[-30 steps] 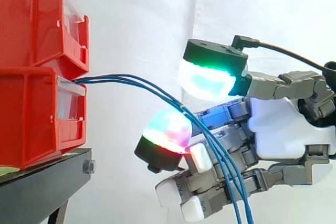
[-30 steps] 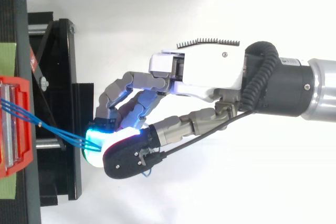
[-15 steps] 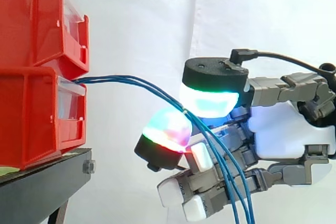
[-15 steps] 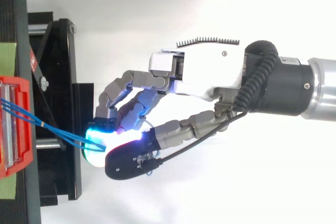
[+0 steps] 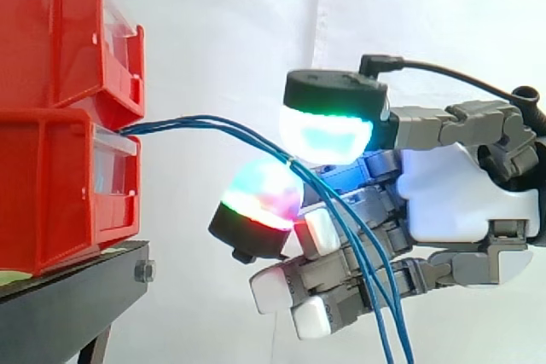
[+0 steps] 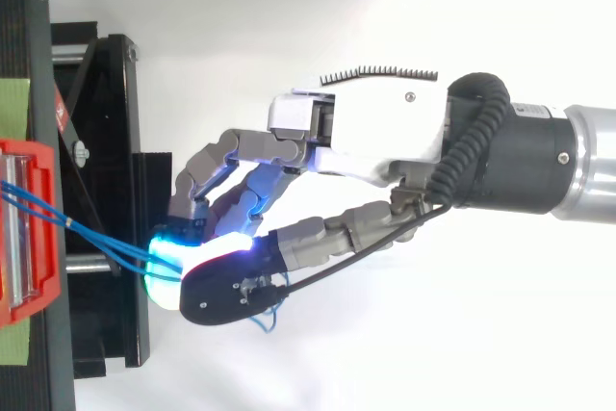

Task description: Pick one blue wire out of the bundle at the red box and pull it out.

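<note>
Blue wires point(image 5: 213, 125) leave the front of the lower red bin point(image 5: 51, 193), arc rightward, then drop through the hand point(image 5: 452, 202) and out at the lower edge of the side view. Thumb and one finger close on the bundle: a green-cyan pad point(image 5: 328, 134) lies above it, a red-glowing pad point(image 5: 260, 193) below; whether one wire or several are pinched cannot be told. The other fingers curl beneath. An upper red bin point(image 5: 51, 31) sits on the lower one, both on the black stand point(image 5: 68, 296) before a white curtain point(image 5: 239, 23).

Close side camera looks level, top camera looks down; both share red bins point(image 5: 60, 176) and hand point(image 5: 452, 202).
</note>
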